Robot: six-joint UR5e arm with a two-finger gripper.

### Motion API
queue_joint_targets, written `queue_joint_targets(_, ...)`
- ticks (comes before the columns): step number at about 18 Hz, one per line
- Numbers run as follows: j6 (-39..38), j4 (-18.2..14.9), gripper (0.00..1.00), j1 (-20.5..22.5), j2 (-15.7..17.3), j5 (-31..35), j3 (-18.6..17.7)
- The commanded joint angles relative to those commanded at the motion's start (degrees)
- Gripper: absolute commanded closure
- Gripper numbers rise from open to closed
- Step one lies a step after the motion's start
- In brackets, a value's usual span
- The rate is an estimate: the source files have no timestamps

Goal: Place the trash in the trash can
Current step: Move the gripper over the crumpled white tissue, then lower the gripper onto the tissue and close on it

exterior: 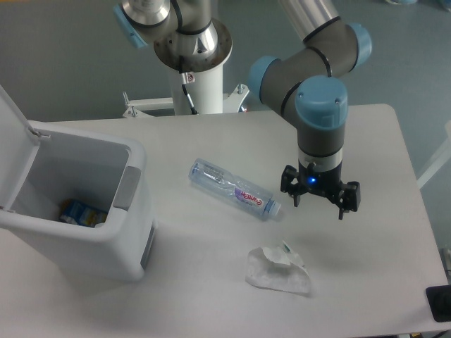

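Note:
A clear plastic bottle [233, 189] with a pink-and-blue label lies on its side mid-table, its white cap pointing right. Nearer the front edge sits a crumpled white tissue wad [277, 270]. The white trash can [77, 211] stands at the left with its lid tipped open; something blue and yellow lies at its bottom. My gripper [319, 203] hangs open above the table, just right of the bottle's cap and behind the wad, holding nothing.
The arm's white base post [197, 77] stands at the table's back edge. A dark object [440, 303] pokes in at the lower right corner. The table's right edge runs close to the gripper's right.

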Motion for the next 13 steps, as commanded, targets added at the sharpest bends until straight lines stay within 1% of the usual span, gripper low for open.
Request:
queue_joint_targets(1, -2.6, 0.7, 0.00, -0.8, -0.8, 0.0, 0.0)
queue_joint_targets(3, -9.0, 0.8, 0.00, -1.2, -2.2, 0.2, 0.3)
queue_joint_targets(4, -10.5, 0.8, 0.00, -1.7, -2.9, 0.4, 0.3)
queue_joint_targets(7, -11.8, 0.8, 0.00, -3.3, -4.6, 0.4, 1.6)
queue_joint_targets(9, -13.6, 0.8, 0.00, -4.1, -5.4, 0.4, 1.7)
queue_joint_targets(13, -19.5, 0.8, 0.00, -5.8, -7.6, 0.2, 3.2)
